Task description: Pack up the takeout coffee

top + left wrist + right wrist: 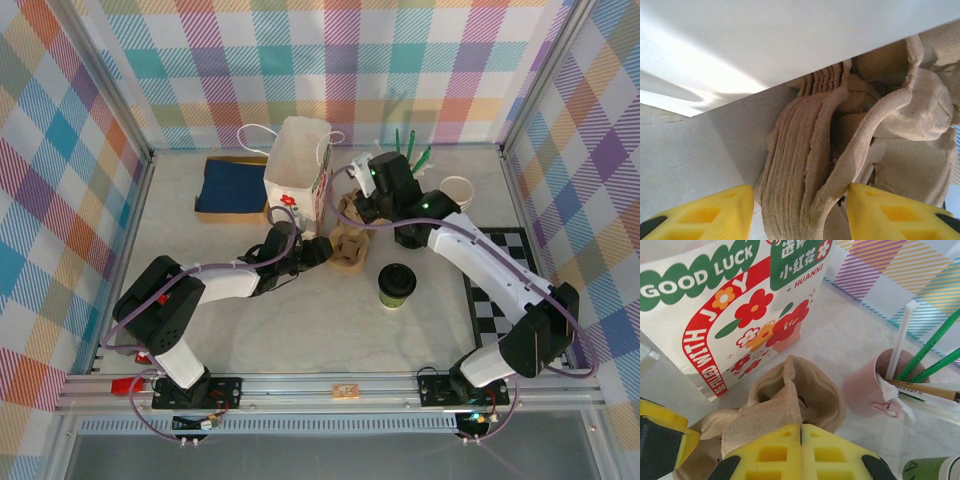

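Left tool grips the stack of pulp cup trays beside the paper bag — right tool closed just over them; lidded coffee cup stands apart.

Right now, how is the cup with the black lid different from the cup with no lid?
The lidded cup wears a round black lid; the open cup shows a bare white rim. The lidded cup stands alone mid-table; the open cup stands farther back, near the pink pot. Both are upright paper cups.

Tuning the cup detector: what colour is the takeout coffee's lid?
Black lid on the green takeout coffee; shows best in top external view.
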